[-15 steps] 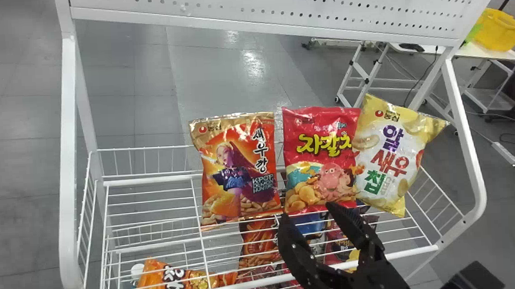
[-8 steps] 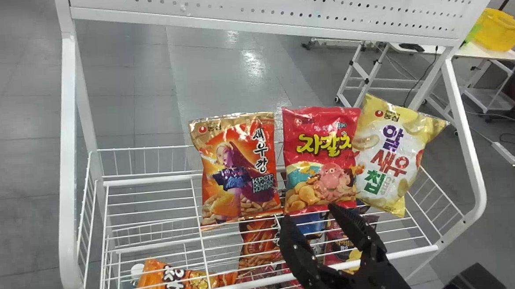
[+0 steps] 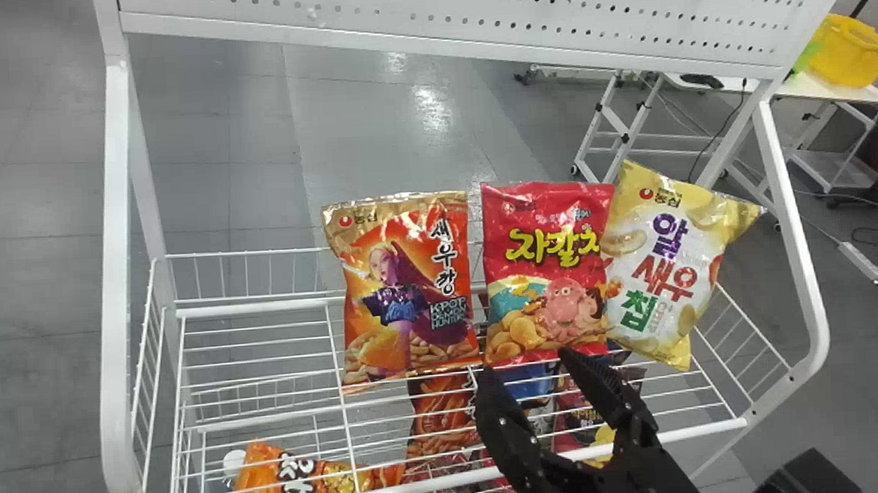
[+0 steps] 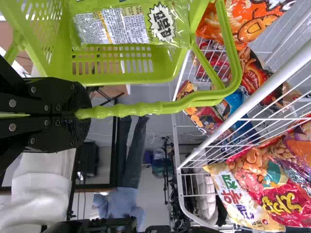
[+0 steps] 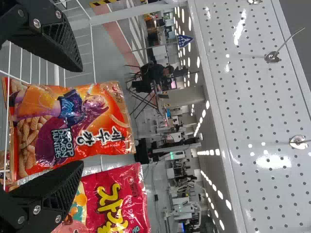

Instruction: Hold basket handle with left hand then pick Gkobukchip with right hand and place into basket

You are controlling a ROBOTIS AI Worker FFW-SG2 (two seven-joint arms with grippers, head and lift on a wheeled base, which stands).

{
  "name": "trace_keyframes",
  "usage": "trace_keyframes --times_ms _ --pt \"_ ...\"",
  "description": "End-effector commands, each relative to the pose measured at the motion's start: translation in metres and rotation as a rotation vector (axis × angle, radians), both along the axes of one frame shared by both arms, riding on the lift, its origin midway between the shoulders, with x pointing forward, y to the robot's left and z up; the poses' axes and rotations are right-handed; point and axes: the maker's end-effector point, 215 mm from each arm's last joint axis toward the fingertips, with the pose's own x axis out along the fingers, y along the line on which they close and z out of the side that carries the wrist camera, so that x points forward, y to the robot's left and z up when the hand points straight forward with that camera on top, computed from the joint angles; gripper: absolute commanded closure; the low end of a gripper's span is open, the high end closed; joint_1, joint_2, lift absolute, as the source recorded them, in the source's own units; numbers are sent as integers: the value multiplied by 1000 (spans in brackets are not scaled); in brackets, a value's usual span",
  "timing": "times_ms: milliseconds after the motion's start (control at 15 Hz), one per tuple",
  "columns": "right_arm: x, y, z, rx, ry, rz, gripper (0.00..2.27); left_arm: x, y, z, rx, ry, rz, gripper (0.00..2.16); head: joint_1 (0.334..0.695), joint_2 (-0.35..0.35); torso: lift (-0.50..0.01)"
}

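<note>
Floor (image 3: 218,183) of flat grey tiles shines behind a white metal rack (image 3: 114,256). On the right, farther back, a white table (image 3: 799,86) holds a yellow tub (image 3: 857,52), and a white plug strip (image 3: 858,258) lies on the floor. The rack has a flat board (image 3: 472,19) up high, full of little round holes, with thin bent hooks (image 5: 273,57) on it. Lower down is a shelf (image 3: 262,307) made of thin, straight wires. Three shiny, puffy bags stand there in a row: an orange and gold bag (image 3: 403,286), a red bag (image 3: 545,271) and a yellow and white bag (image 3: 665,265) that tips to the right. Below the wires, a bright orange bag (image 3: 252,474) lies at the left, and more crinkly bags are near it. The left gripper (image 4: 75,115) is squeezed tight on the bumpy green handle (image 4: 150,108) of a basket (image 4: 116,80). The basket is smooth plastic with small square holes, and a shiny green bag (image 4: 112,24) is in it. The right gripper (image 3: 525,361) has its black, ridged fingers spread apart, low in front of the red bag, holding nothing. I cannot tell which bag is the Gkobukchip.
</note>
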Motion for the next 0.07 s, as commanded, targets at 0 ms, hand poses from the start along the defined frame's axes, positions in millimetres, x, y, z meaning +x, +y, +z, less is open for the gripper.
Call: trace_keyframes --times_ms 0 --pt "0 0 0 0 1 0 147 0 -1 1 -4 1 1 1733 695 -350 -32"
